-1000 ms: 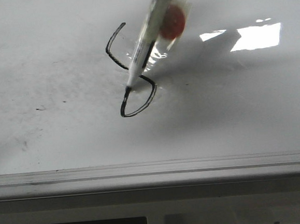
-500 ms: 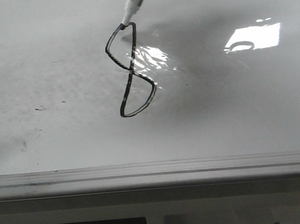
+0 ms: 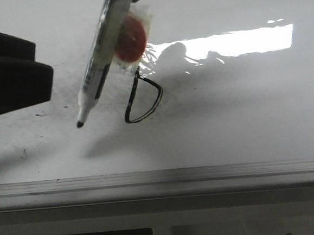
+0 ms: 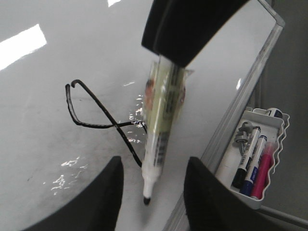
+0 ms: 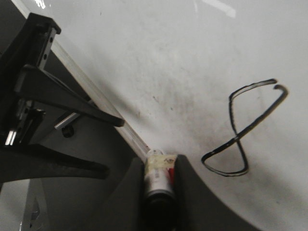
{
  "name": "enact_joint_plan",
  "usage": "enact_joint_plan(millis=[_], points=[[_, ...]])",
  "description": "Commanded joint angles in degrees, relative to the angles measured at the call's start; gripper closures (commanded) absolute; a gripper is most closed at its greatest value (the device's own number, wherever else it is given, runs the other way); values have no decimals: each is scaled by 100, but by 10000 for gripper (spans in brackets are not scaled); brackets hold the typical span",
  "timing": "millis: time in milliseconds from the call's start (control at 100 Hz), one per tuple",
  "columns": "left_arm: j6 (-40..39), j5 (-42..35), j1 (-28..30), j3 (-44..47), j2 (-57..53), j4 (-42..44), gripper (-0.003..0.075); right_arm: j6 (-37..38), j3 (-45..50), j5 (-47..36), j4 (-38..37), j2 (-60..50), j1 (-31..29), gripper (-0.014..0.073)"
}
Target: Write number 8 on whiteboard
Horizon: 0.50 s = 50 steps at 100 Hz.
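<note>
The number 8 (image 3: 160,98) is a thin black slanted outline on the whiteboard (image 3: 228,123); the marker hides its upper loop in the front view. It shows partly in the left wrist view (image 4: 96,126) and whole in the right wrist view (image 5: 237,138). My right gripper (image 5: 160,161) is shut on the white marker (image 3: 101,62), which hangs tilted with its black tip just off the board, left of the 8. My left gripper (image 4: 153,168) is open, its fingers either side of the marker's tip (image 4: 146,200) without touching it. It shows as a dark block at the left of the front view (image 3: 12,74).
The grey metal edge rail (image 3: 161,177) runs along the board's near side. A white pen tray (image 4: 276,144) with a black, a blue and a pink marker hangs beyond the rail. Faint dark smudges (image 3: 42,113) mark the board left of the 8.
The marker closed the 8's upper loop, then lifted off and swung down-left, away from the top of the 8. My left gripper has come in from the left.
</note>
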Motion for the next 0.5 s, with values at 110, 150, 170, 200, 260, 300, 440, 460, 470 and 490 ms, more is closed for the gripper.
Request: enact_joint_plan(millis=[110,150,170,200,260,300,440,460,470,490], points=[[-41,-731,0,-163,378,-61,436,100,-148,-539,211,37,119,638],[-41,-781,0,-163,439,-61,436,100,-148,-567,277,37,133,638],[-41,-797,0,-163,469,-61,437,100,-148,-574,292,37,132,638],[-41,-797,0,-163,518,-61,437,100,-148,-574,292,37,132,638],[-41,-797,0,-163,562,-61,437,100,-148,-524,292,37,132,638],[-41,-797,0,-163,576,-61,439,100,-148,-501,292,51,132,638],[-41,-797,0,-163,576,-61,502,100,-148,-550,292,51,132,638],[-41,-797,0,-163,576,-61,524,100,-148,-550,292,51,132,638],[-41,-797,0,-163,576,-61,540,100,-148,-540,292,63,132,638],[-41,-797,0,-163,576,-61,566,100,-148,-528,292,63,132,638]])
